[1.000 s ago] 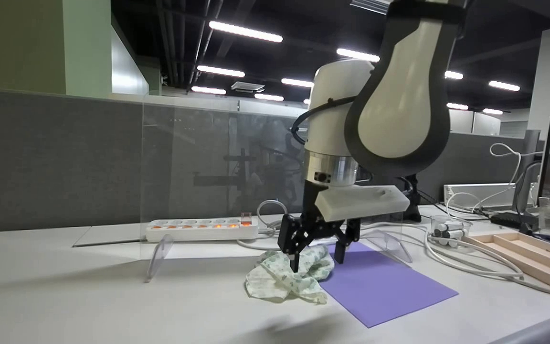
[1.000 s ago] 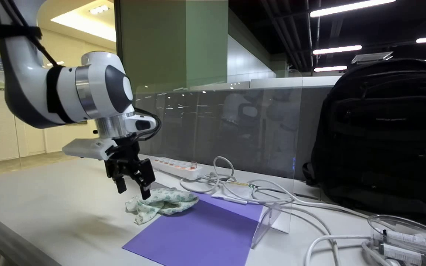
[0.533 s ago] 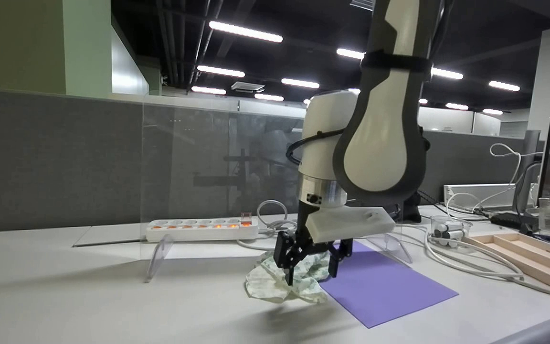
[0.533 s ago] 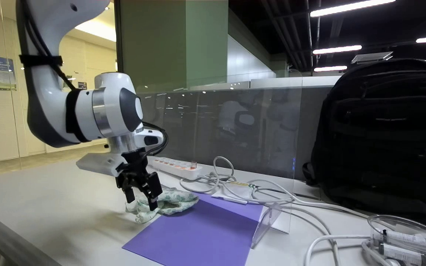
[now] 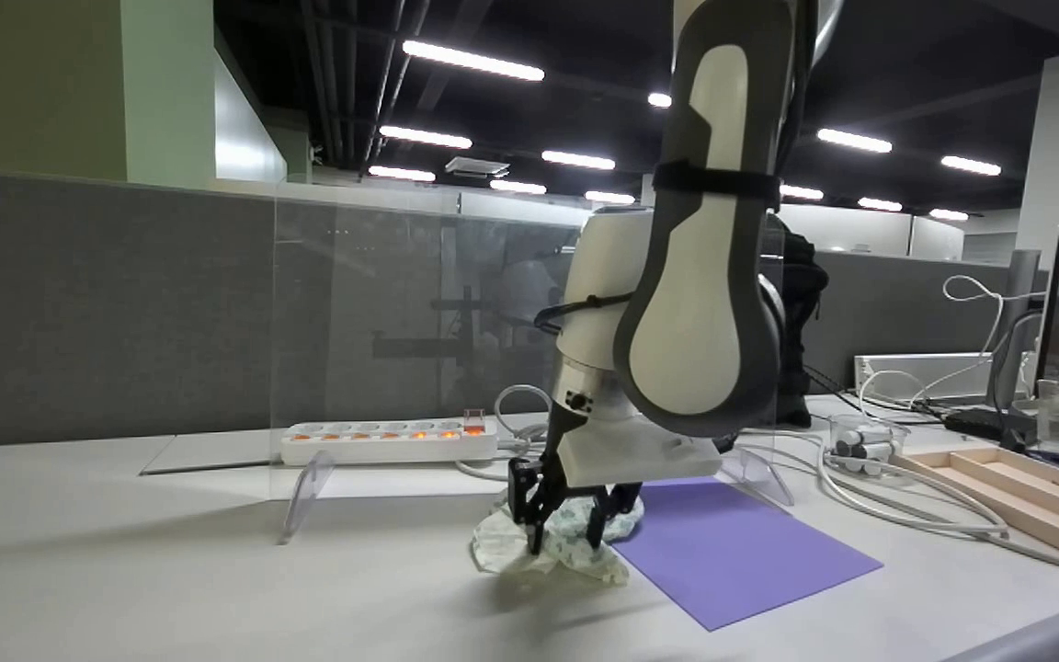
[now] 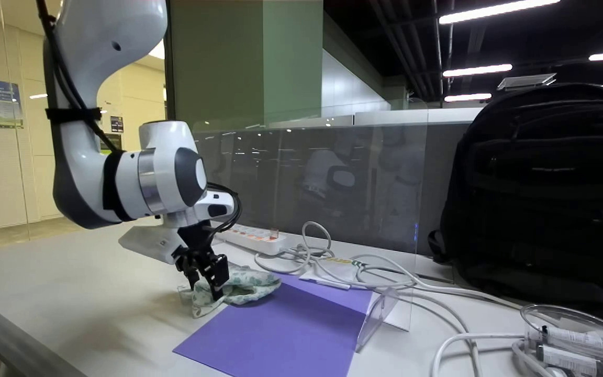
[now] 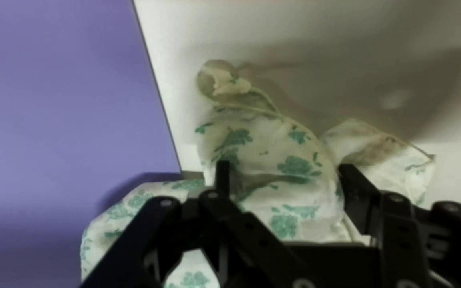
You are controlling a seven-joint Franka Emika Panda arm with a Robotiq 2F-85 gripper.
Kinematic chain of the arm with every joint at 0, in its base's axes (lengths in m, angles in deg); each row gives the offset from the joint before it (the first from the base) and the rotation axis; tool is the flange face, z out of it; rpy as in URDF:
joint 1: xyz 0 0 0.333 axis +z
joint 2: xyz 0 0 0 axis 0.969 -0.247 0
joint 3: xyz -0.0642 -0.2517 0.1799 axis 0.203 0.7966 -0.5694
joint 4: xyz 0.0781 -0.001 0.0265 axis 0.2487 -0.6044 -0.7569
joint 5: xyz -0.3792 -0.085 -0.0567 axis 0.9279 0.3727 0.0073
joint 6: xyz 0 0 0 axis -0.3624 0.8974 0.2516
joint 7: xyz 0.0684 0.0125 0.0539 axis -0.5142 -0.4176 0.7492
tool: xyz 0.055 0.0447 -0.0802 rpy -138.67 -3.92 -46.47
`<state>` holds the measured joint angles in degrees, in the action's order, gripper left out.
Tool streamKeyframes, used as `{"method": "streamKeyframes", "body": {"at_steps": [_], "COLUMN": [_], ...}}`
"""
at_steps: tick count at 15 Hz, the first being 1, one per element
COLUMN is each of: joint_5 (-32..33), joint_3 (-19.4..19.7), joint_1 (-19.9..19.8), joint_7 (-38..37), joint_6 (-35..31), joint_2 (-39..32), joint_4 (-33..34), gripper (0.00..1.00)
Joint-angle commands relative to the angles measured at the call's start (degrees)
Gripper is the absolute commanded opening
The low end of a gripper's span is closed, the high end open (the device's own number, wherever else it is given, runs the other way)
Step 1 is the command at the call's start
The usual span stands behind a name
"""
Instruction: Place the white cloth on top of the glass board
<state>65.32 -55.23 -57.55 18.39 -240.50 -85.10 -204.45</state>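
The white cloth with green flowers [image 6: 246, 287] lies in a crumpled heap on the white table [image 5: 171, 579], on the near side of the clear standing board [image 5: 419, 303]. One side of the heap lies over the edge of the flat purple sheet [image 5: 741, 561]; in an exterior view that sheet is to its right. The black two-finger gripper [image 5: 565, 542] is low at the heap. Its fingers [image 7: 223, 176] are spread, one on each side of a hump of cloth. I can't tell if they squeeze it.

The job right now looks like grabbing the cloth. To do it well, press the fingers together slowly, low on the hump, so a fat fold gets caught. Keep the tips from scraping the table or nipping the purple sheet. Then lift straight up, and go higher than the board's top edge before moving far, so the board doesn't get knocked over.

Now count: one cloth, one board with two clear feet [image 5: 304, 501], one purple sheet, one gripper, one long white power strip [image 5: 390, 445], one big black backpack [image 6: 547, 204] and one light wooden tray [image 5: 1017, 496].
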Motion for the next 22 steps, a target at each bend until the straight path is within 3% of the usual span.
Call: {"method": "streamKeyframes", "body": {"at_steps": [1,7,11,19,20,22], "joint_5": [-1.59,-2.74,-3.54,-11.62,-19.41,-26.59], "joint_3": [0.13,-0.29,-3.9,-20.53,-19.94,-21.64], "joint_1": [0.64,1.05,-1.4,-13.35,-11.38,-12.07], "joint_7": [-0.97,-0.9,-0.97,6.86,13.57,20.93], "joint_6": [-1.56,0.12,6.15,21.18,22.55,27.29], "joint_2": [-1.08,0.56,4.16,15.24,17.09,20.2], "joint_4": [1.23,1.14,1.25,3.91,4.24,6.43], "gripper": [0.4,0.01,0.0,0.01,0.01,0.01]}}
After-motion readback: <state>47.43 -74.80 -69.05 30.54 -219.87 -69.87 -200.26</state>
